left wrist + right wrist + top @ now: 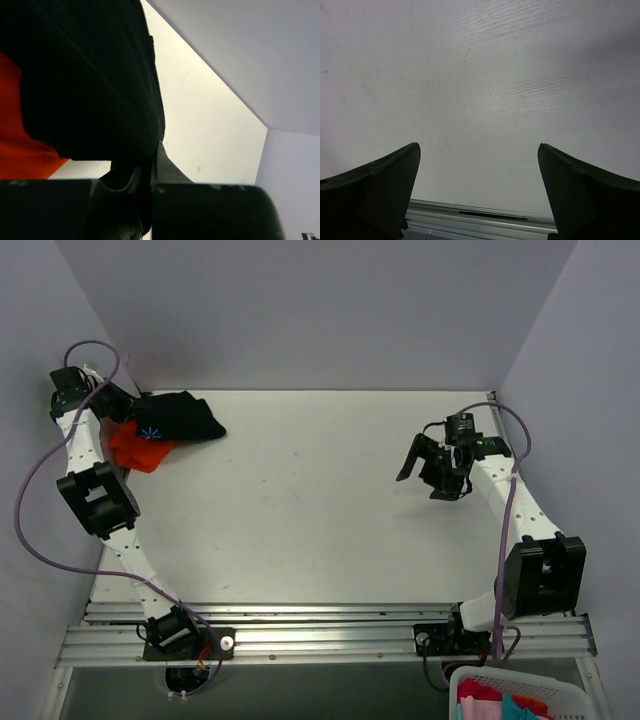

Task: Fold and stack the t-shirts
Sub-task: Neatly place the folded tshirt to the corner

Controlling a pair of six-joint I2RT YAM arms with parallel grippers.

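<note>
Currently the left gripper [128, 400] pinches the black t-shirt [185, 418] at the table's [320, 510] far-left corner, overlapping the orange t-shirt [140, 448]; the right gripper [426, 478] gapes wide, empty, above the table's right side

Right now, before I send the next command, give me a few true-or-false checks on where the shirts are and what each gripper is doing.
1. The right gripper is open and holds nothing, over bare table. True.
2. The black t-shirt lies spread in the middle of the table. False: it is bunched at the far left corner.
3. The left gripper is shut on the black t-shirt. True.
4. The orange t-shirt sits on top of the black one. False: the black one lies partly over it.
</note>
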